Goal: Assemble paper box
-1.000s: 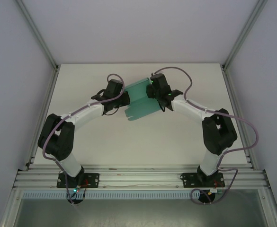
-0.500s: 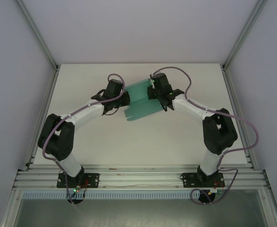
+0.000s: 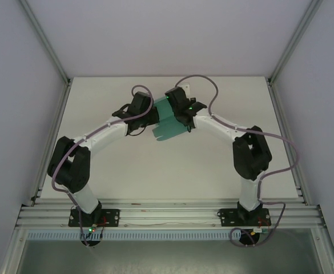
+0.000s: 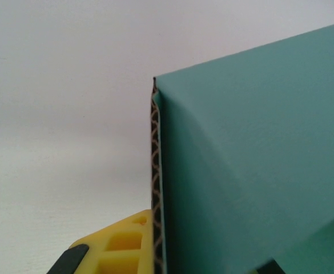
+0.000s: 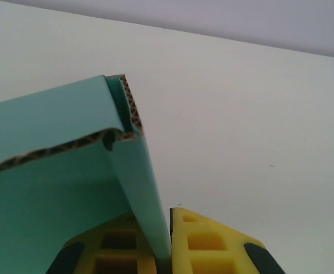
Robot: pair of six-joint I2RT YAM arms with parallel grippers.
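The paper box (image 3: pixel 168 125) was over the far middle part of the table (image 3: pixel 127 171), between the two arms, and both claws held it. The left gripper (image 3: pixel 153 117) was closed on the left side of the box. In the left wrist view the brown wavy cut edge of the green card stood just against one yellow finger (image 4: pixel 118 248), and the card hid most of the other finger. The right gripper (image 5: pixel 168 245) was closed on a thin folded panel of the box, which went down between its two yellow fingers (image 5: pixel 209 242). Above this panel a wider panel was bent away to the left. I could not tell whether the box touched the table.
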